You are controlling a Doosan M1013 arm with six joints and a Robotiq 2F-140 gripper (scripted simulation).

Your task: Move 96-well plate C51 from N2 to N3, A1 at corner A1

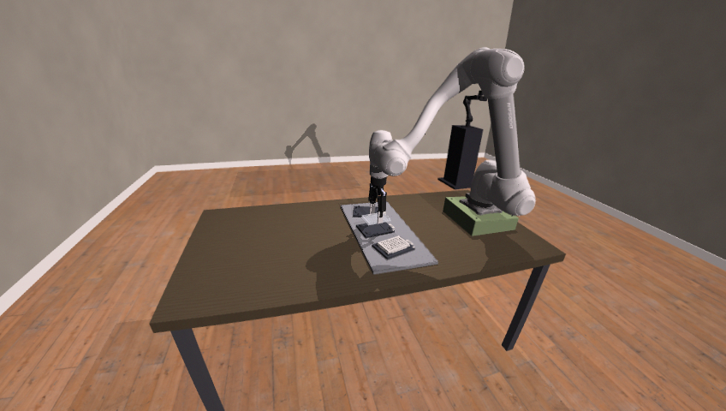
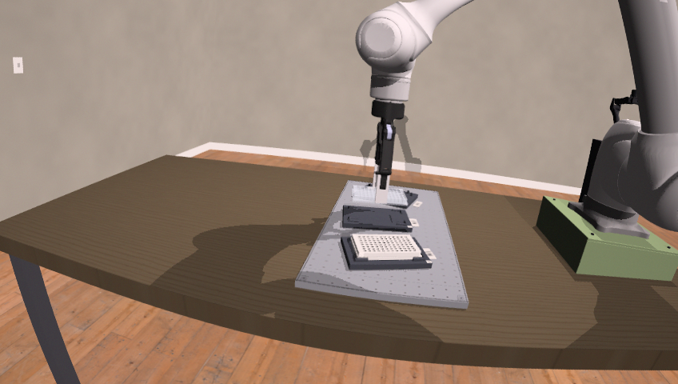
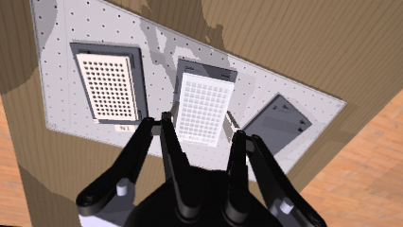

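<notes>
We are holding the clear, white-gridded 96-well plate C51 (image 3: 204,109) in our black two-fingered hand (image 3: 201,134), the fingers pinching it across its width. In the wrist view the plate is hanging in the air over the dark grey middle nest (image 3: 208,70), covering most of it, with the other dark grey vacant nest (image 3: 279,124) lying off to one side. In the exterior view the plate (image 2: 368,192) is sitting level above the far part of the pale grey perforated deck plate (image 2: 442,266); how high it is hovering we cannot tell. The cream-coloured 96-well plate C15 (image 2: 386,246) is resting in its dark nest N1 (image 2: 385,264), well apart from the hand. The deck plate is lying on the dark brown wooden bench (image 1: 254,265), beside the arm's green base block (image 1: 473,223).
</notes>
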